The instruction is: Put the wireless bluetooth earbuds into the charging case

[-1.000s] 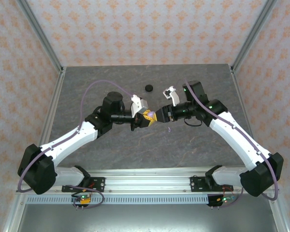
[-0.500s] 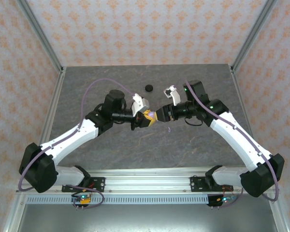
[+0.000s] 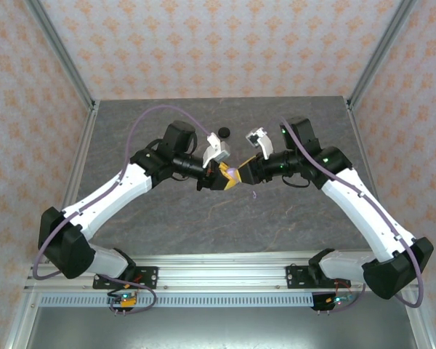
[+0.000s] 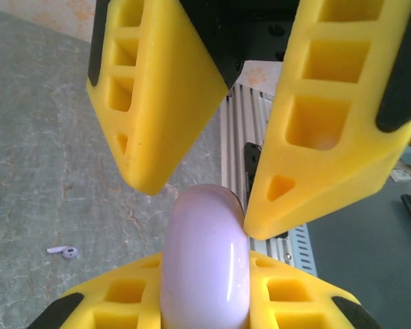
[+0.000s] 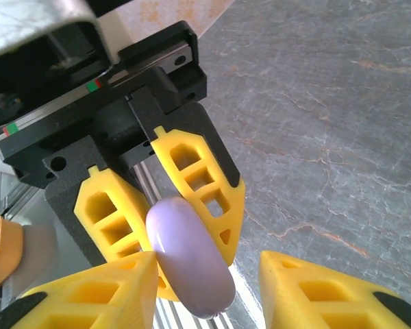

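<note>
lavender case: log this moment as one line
left gripper: shut on lavender case | right gripper: open, straddling case | lavender earbud: loose on table

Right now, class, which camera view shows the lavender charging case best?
The right wrist view: the lavender charging case shows its rounded side, clamped in the left hand. The left wrist view gives it edge-on, cropped; the top view, a small speck.

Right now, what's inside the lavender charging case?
Its inside is hidden: the lavender charging case, clamped in the left gripper, looks shut. One lavender earbud lies on the table.
</note>
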